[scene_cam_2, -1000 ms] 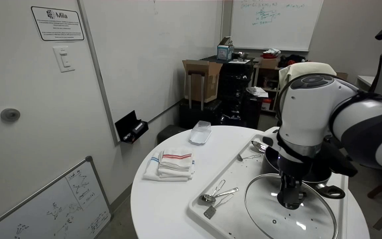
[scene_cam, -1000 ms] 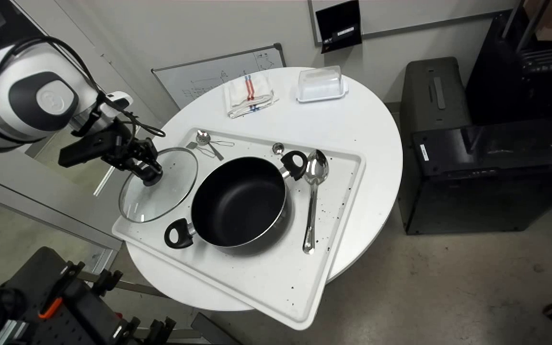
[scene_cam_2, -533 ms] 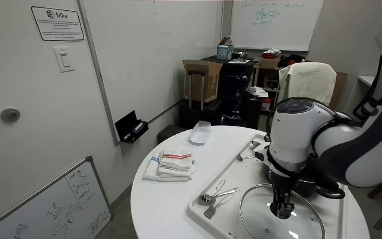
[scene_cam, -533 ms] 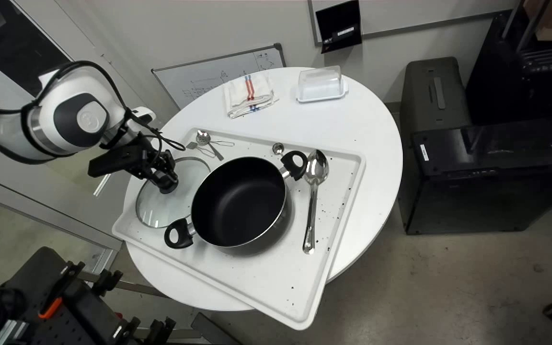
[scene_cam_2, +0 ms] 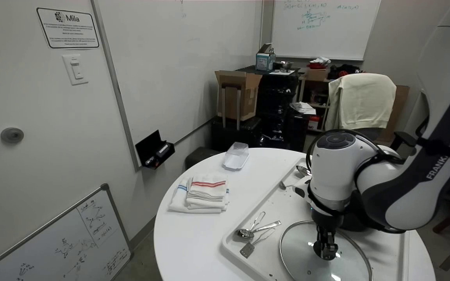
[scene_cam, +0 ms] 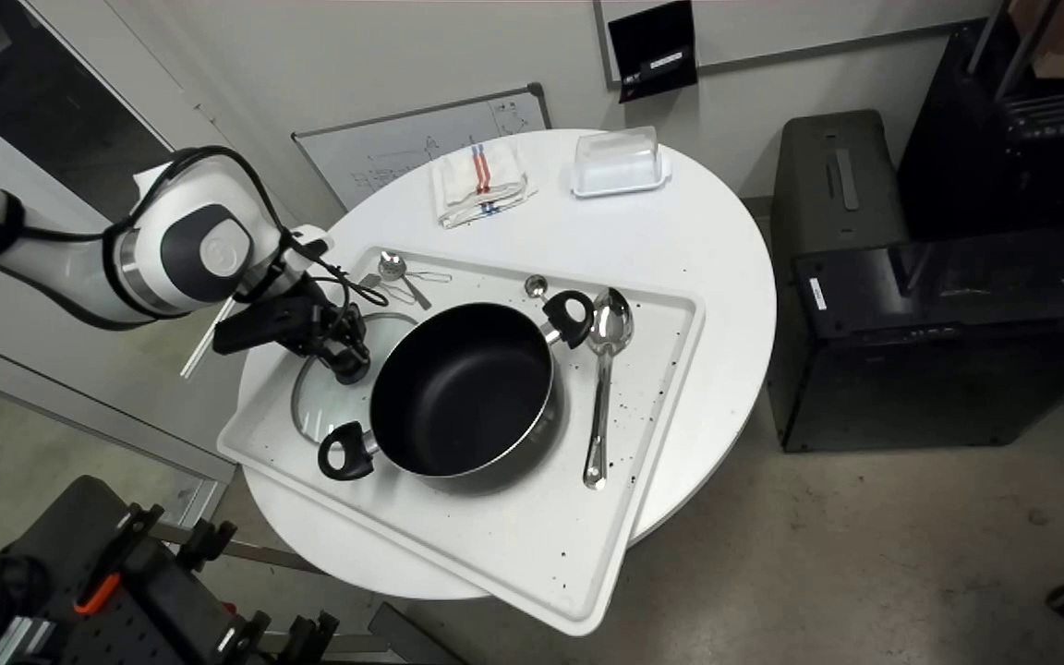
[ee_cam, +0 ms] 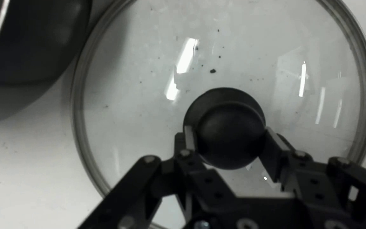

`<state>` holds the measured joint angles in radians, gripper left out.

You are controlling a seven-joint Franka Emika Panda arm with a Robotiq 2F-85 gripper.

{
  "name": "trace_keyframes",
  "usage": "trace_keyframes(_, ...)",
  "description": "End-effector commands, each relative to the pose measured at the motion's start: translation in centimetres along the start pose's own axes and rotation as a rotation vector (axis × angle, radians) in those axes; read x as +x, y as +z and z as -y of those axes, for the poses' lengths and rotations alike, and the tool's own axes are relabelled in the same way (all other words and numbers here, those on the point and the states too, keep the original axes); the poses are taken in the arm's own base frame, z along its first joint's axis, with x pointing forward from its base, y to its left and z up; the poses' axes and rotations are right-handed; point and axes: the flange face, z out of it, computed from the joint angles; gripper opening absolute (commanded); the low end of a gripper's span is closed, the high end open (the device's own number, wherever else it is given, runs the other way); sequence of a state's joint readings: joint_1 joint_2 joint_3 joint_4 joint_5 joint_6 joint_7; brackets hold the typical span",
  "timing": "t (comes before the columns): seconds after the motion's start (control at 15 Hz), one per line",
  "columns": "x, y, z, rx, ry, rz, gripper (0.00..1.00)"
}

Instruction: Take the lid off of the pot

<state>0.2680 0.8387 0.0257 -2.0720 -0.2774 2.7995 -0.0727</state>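
Beside the pot (scene_cam: 463,392), the tool (ee_cam: 231,140) pinches the lid (ee_cam: 218,78) by its knob (ee_cam: 230,125), rightly: the glass (ee_cam: 138,101) looks stiff but breakable.

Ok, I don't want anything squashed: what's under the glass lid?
Through the glass lid the white tray shows, plus small dark specks; whether those lie on glass or tray, I can't tell. What's directly beneath the knob and gripper is hidden.

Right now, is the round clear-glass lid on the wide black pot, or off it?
Off. In an exterior view, the lid is beside the pot, which stands uncovered; the gripper holds the lid's round black knob.
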Motion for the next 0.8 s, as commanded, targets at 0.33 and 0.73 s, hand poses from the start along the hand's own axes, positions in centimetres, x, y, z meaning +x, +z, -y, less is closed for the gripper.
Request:
trace_keyframes(0.33, 0.0, -0.6, 0.1, -0.002, -0.038, -0.017, 0.89)
trace_keyframes(0.73, -2.8, -3.5, 1.1, 0.02, -0.098, -0.008, 1.0)
